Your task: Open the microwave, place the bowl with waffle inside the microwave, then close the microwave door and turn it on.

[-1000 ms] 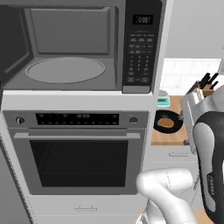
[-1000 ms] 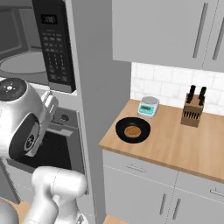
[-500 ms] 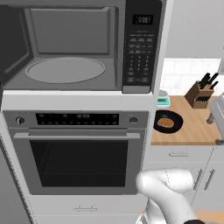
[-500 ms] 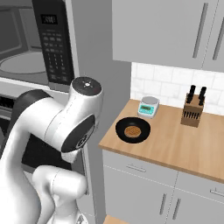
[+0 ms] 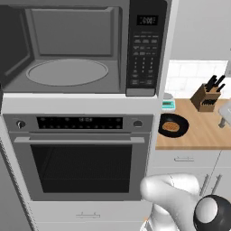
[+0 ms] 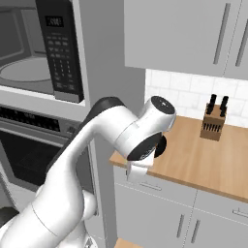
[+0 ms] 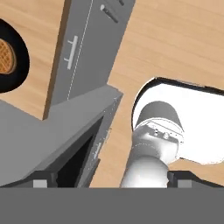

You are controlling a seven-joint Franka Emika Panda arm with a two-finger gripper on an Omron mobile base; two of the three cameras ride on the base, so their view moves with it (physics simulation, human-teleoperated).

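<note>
The microwave stands open, with its grey cavity and glass turntable bare. The microwave door is swung out at the left edge. On the wooden counter to the right sits the bowl with waffle, a small black bowl holding an orange-brown waffle. In the right base view my arm hides most of the bowl with waffle. My gripper points downward, open, with nothing between its widely spaced fingertips. The bowl with waffle lies at the hand view's left edge, apart from the gripper.
A steel-trimmed oven sits under the microwave. A knife block and a small scale stand at the back of the counter. Grey drawers lie below it and wall cabinets above. My white arm crosses in front of the counter's left end.
My arm has swung rightward from in front of the oven toward the counter and now covers the bowl in the right base view. The gripper stays open.
</note>
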